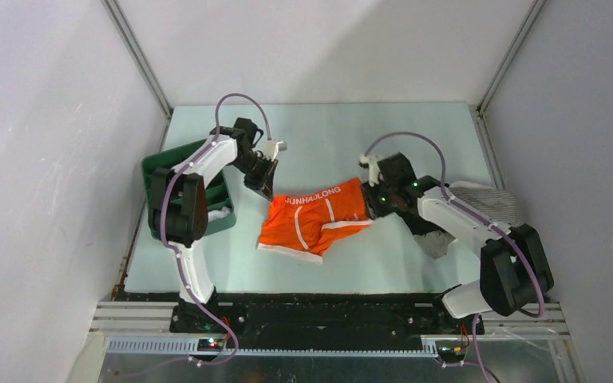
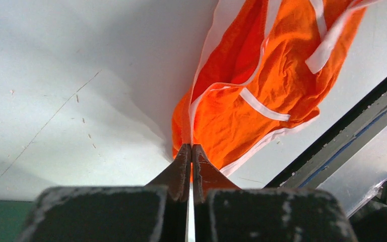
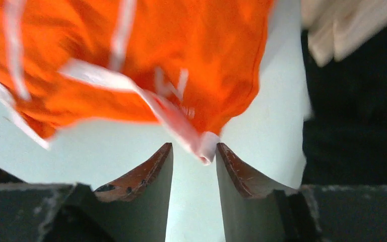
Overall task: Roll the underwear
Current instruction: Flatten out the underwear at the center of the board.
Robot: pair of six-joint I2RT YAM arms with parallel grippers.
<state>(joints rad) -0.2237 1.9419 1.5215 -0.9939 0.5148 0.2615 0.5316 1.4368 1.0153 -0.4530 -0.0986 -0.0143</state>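
squarely in the middle of the pale green table top [image 1: 351, 144] lies the orange pair of underwear with white trim [image 1: 319, 219], spread mostly flat but rumpled. its lettered waistband runs along the far edge and its 2 leg openings point toward the near edge.

the left gripper [image 1: 265, 185] sits at the left end of that waistband. in the left wrist view its 2 brown fingers [image 2: 177, 174] are clenched together, with the corner of the orange cloth [image 2: 252, 85] pinched at their tips and drawn up a little off the surface.

the right gripper [image 1: 369, 203] is at the outer end of the right leg opening. from the right wrist view its jaws stand apart, and a corner of the white trim [image 3: 204, 143] pokes into the gap between the 2 fingertips [image 3: 157, 161] without being clamped; that view is blurred.

off to the left, against the table's edge, stands a dark green plastic bin [image 1: 160, 171] under the left arm's elbow. on the right side, a grey ribbed cloth [image 1: 491, 199] lies partly under the right arm.
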